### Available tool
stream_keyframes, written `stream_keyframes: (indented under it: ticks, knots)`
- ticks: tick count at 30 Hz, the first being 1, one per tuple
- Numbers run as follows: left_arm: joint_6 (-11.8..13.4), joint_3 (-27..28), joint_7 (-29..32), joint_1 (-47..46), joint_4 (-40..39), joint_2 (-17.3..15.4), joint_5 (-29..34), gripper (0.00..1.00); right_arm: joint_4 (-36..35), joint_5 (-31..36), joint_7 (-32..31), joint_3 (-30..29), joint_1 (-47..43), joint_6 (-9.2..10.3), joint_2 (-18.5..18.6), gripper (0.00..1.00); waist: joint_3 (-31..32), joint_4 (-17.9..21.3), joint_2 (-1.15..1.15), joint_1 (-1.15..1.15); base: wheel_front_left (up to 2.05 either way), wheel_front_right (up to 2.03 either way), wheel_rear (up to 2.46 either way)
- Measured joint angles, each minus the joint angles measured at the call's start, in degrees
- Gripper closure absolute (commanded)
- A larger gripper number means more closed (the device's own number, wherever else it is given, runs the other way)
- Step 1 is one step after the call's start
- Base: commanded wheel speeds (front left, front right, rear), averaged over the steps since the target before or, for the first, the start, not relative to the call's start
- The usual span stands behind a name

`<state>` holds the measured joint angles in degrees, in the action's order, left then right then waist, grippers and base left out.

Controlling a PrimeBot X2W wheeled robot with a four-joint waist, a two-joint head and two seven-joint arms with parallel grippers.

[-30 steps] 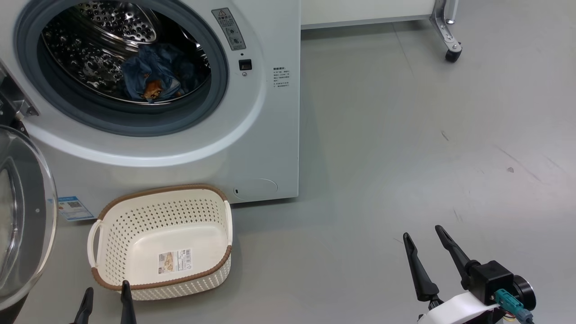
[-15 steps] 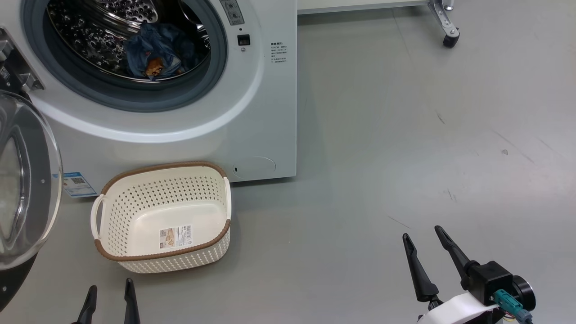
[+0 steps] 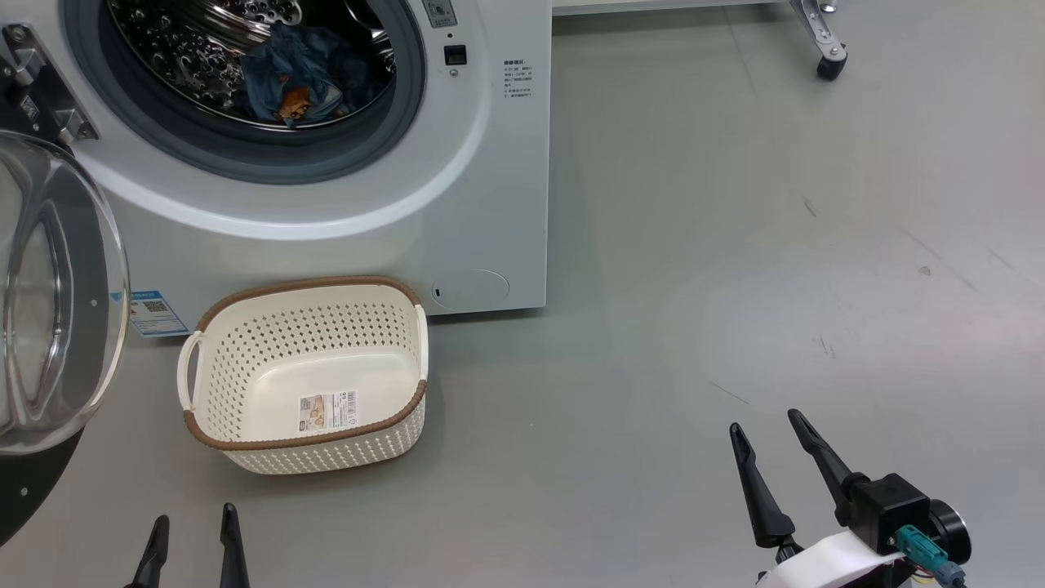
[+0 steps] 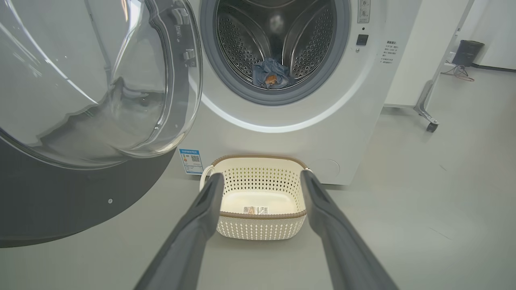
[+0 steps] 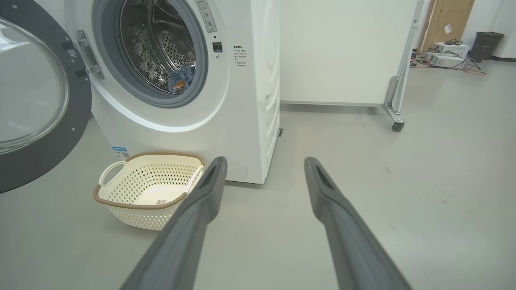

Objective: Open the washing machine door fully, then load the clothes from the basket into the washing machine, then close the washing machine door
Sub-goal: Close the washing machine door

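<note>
The left gripper (image 3: 193, 523) sits low with fingers parted, holding nothing; the right gripper (image 3: 766, 427) likewise spread and empty, fingers pointing forward.

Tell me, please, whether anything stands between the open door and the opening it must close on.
Nothing visible does. The clothes lie inside the drum, and the basket sits on the floor below it, seemingly lower than the swing of the washing machine door.
</note>
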<state>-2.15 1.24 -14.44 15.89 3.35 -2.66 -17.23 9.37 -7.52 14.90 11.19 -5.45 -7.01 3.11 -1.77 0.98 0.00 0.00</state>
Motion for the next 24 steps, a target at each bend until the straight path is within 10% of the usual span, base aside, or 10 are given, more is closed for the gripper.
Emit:
stream_keyframes:
  ticks: [24]
  knots:
    - [4.05,0.85,0.00,-0.27,-1.18,0.00,0.66,0.00,-0.75,0.00,0.00,4.86,1.60,0.00,0.80,0.00,1.10,-10.30,0.00,0.00,0.00,0.00,0.00]
